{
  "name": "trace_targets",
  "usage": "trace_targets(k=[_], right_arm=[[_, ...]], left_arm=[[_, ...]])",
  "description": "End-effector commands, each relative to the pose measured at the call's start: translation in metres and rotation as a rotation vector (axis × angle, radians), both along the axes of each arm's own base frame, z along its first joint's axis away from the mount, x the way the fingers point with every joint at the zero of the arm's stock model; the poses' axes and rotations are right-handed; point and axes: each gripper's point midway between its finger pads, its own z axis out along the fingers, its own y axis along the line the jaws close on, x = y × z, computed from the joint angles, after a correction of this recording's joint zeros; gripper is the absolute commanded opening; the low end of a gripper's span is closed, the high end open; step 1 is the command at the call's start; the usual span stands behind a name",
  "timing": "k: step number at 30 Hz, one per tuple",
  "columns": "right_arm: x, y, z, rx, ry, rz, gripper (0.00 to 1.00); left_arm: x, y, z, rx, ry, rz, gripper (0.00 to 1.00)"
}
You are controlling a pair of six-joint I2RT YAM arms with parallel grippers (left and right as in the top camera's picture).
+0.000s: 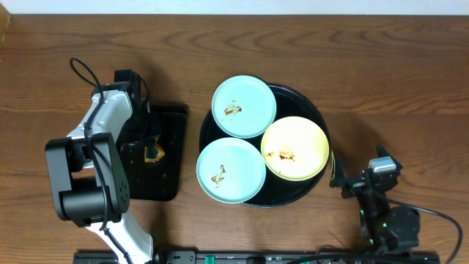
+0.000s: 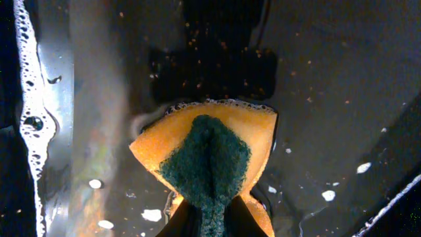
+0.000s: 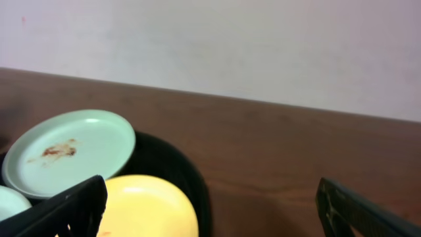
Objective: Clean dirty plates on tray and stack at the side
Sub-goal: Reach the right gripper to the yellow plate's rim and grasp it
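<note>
**Round tray** (image 1: 316, 121): glossy black, on the wooden table (image 1: 381, 59), a little toward 3 o'clock from its centre. All three plates lie on it, unstacked.

**Plates:** the far blue plate (image 1: 244, 106) sits at 11 o'clock on the tray, the near blue plate (image 1: 231, 171) at 7 o'clock and the yellow plate (image 1: 294, 148) at 3 o'clock. Each has a small brown smear in its middle. Both blue plates overhang the rim on the 9 o'clock side. The three sit edge to edge; whether they touch cannot be confirmed.

**Rectangular tray** (image 1: 170, 183): black, at 9 o'clock from the round tray, just beside it and apart from it. The wrist view shows its surface wet, with white foam along one side.

**Left gripper** (image 1: 152, 150): over the rectangular tray, clamped on a sponge (image 2: 210, 155). The sponge is orange with a dark green scouring face and is folded in the grip. A line of foam marks its far edge.

**Right gripper** (image 1: 338, 174): at 4 o'clock from the round tray, just outside the rim. Its fingers (image 3: 72, 207) stand wide apart with nothing between them.
</note>
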Motion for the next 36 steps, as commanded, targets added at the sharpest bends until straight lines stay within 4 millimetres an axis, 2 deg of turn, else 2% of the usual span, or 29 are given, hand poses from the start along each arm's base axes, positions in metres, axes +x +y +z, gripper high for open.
trace_targets(k=[1,6,10,13,17,18,20,21,22,23,24,28,36], right_arm=[[-0.007,0.006,0.033,-0.011,0.03,0.038,0.99],[-0.005,0.013,0.035,0.103,0.28,0.052,0.99],[0.004,0.04,0.036,0.213,0.498,0.161,0.99],[0.007,0.065,0.023,0.291,0.711,0.265,0.99],[-0.002,0.092,-0.006,0.413,1.068,0.364,0.99],[-0.005,0.096,-0.014,0.428,1.147,0.371,0.99],[-0.008,0.1,-0.031,0.414,1.252,0.386,0.99],[-0.009,0.101,-0.039,0.405,1.291,0.389,0.99],[-0.009,0.102,-0.044,0.393,1.318,0.4,0.99],[-0.009,0.104,-0.048,0.386,1.335,0.414,0.99],[-0.009,0.106,-0.05,0.384,1.343,0.432,0.99],[-0.006,0.108,-0.044,0.348,1.305,0.47,0.99],[0.003,0.098,0.0,0.262,1.22,0.435,0.99]], left_arm=[[0.004,-0.003,-0.004,-0.013,0.003,0.007,0.08],[0.004,-0.003,-0.004,-0.013,0.003,0.007,0.07],[0.003,-0.003,-0.004,-0.014,0.003,0.007,0.08],[0.004,-0.003,-0.004,-0.013,0.003,0.007,0.07],[0.004,-0.003,-0.004,-0.013,0.003,0.006,0.09],[0.004,-0.003,-0.004,-0.013,0.003,0.006,0.15],[0.004,-0.003,-0.004,-0.013,0.003,0.006,0.53],[0.004,-0.003,-0.004,-0.013,0.003,0.006,0.62],[0.004,-0.003,-0.004,-0.013,0.003,0.006,0.63],[0.004,-0.003,-0.004,-0.013,0.003,0.006,0.68],[0.004,-0.003,-0.004,-0.013,0.003,0.006,0.84],[0.004,-0.003,-0.004,-0.013,-0.001,0.0,0.86],[0.0,-0.003,0.008,-0.013,-0.002,-0.005,0.86]])
